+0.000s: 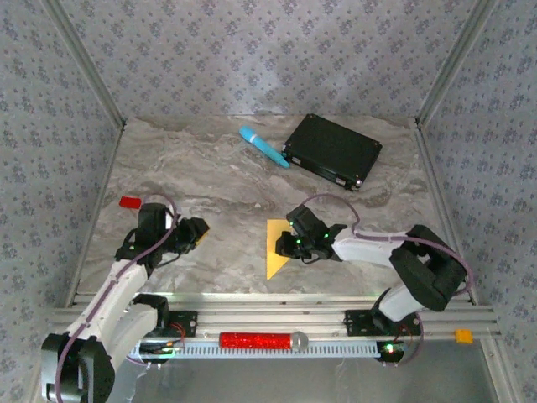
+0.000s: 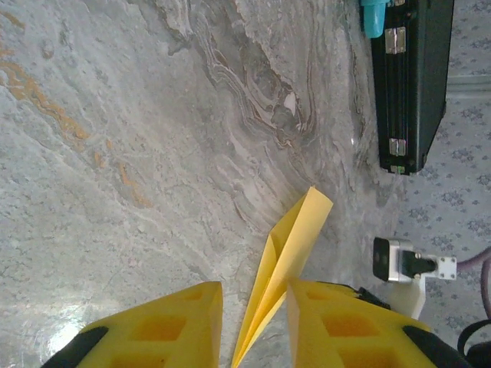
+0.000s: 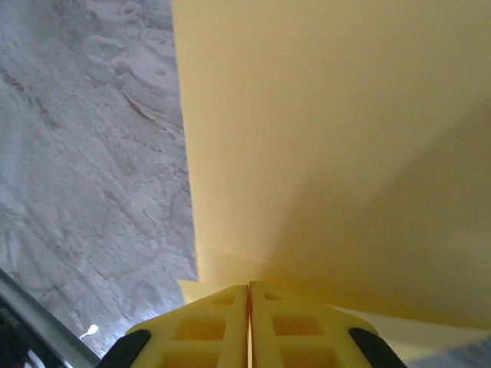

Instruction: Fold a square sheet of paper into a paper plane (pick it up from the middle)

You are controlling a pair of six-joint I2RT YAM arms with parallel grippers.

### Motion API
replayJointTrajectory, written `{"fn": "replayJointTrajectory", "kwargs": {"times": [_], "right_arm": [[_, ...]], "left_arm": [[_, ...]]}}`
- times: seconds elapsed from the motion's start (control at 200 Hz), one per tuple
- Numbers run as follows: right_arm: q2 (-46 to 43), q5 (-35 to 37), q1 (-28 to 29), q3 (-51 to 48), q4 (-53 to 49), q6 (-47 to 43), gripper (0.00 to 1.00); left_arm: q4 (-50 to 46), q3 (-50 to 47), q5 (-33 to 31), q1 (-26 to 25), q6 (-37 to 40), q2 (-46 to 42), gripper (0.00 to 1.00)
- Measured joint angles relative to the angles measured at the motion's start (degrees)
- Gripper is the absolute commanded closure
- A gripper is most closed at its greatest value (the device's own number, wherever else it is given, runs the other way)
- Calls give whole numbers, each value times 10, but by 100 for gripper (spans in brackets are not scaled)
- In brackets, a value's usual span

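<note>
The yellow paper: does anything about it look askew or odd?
Yes. The square sheet of paper is folded to a narrow pointed shape, and one flap seems to lift off the table instead of lying flat.

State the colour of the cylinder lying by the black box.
The cylinder is light blue; the top external view shows it best.

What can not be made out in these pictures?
- Top view: the right tool covers the right side of the yellow paper, hiding its folds there.
- Right wrist view: the paper is cut off by the top and right edges; whether the shut tool pinches it is unclear.
- Left wrist view: the top edge cuts off the blue cylinder and the black box.
</note>
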Motion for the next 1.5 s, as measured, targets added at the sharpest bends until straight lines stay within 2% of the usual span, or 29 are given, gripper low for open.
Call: {"fn": "replayJointTrajectory", "kwargs": {"times": [0.255, 0.35, 0.52, 0.6, 0.87, 1.039, 1.169, 1.304, 1.499], "right_arm": [[76, -29, 2, 3, 94, 66, 93], [87, -27, 15, 4, 118, 89, 87], [82, -6, 42, -3, 155, 121, 69], [54, -3, 44, -19, 160, 122, 73], [-87, 21, -42, -41, 93, 101, 75], [-151, 15, -94, -90, 58, 93, 76], [-160, -7, -123, -108, 49, 83, 72], [-160, -35, -124, -109, 49, 71, 62], [-123, -79, -124, -103, 52, 66, 54]], "left_arm": [[31, -1, 19, -17, -4, 52, 79], [43, 0, 23, -30, -4, 73, 81], [68, 21, 27, -66, -4, 135, 88], [85, 40, 29, -89, -2, 172, 90], [134, 158, 49, -178, 13, 341, 97], [151, 212, 69, -207, 26, 432, 98], [152, 227, 76, -215, 38, 489, 98], [151, 227, 82, -215, 43, 525, 99], [154, 226, 82, -215, 48, 552, 100]]}}
